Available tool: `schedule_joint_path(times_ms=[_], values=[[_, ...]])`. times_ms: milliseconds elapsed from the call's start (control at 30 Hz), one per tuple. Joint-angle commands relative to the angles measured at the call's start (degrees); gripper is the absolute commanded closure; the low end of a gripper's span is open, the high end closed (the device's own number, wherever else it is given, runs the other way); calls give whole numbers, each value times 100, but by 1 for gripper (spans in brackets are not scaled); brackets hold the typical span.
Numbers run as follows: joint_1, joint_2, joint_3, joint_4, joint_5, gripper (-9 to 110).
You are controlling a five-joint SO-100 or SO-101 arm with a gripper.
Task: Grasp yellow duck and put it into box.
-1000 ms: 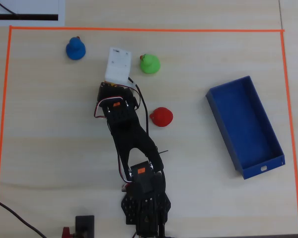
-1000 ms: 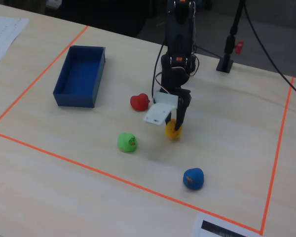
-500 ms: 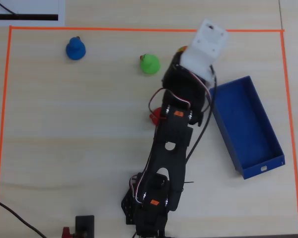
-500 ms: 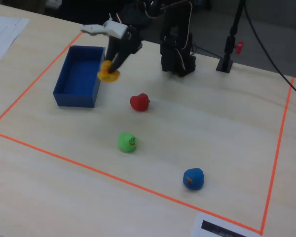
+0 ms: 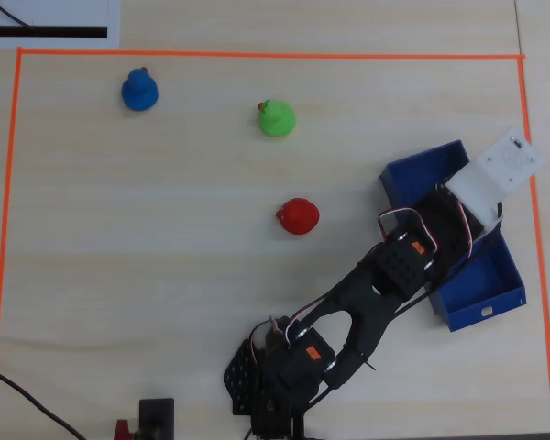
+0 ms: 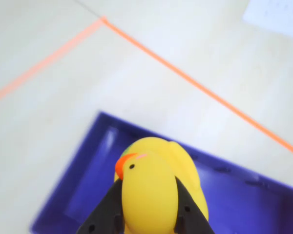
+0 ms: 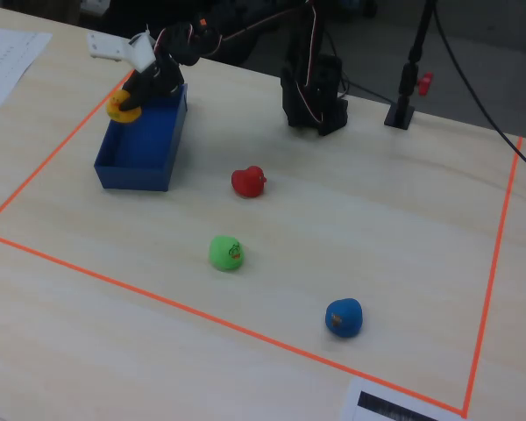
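1. Yellow duck (image 6: 154, 192): smooth, rounded toy with an orange beak and a small black eye, pinched between the closed black fingers of the gripper (image 7: 125, 104).
2. Blue box (image 7: 142, 145): directly beneath the gripper, the duck held above it.
3. Table (image 7: 377, 228): pale wood grain, marked with orange tape (image 7: 495, 254).

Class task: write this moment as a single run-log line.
phase: carry | gripper: shut on yellow duck | position: above box | released: no
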Motion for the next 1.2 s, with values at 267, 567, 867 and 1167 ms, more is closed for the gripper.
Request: schedule_joint_path(times_ms=[267,567,867,1167], values=[[-9,0,773,-272,-299,101],[-167,35,826,-264,-26,72],[-2276,2786,-246,3560,2004,101],[-4992,5651,1898,5449,2672,101]])
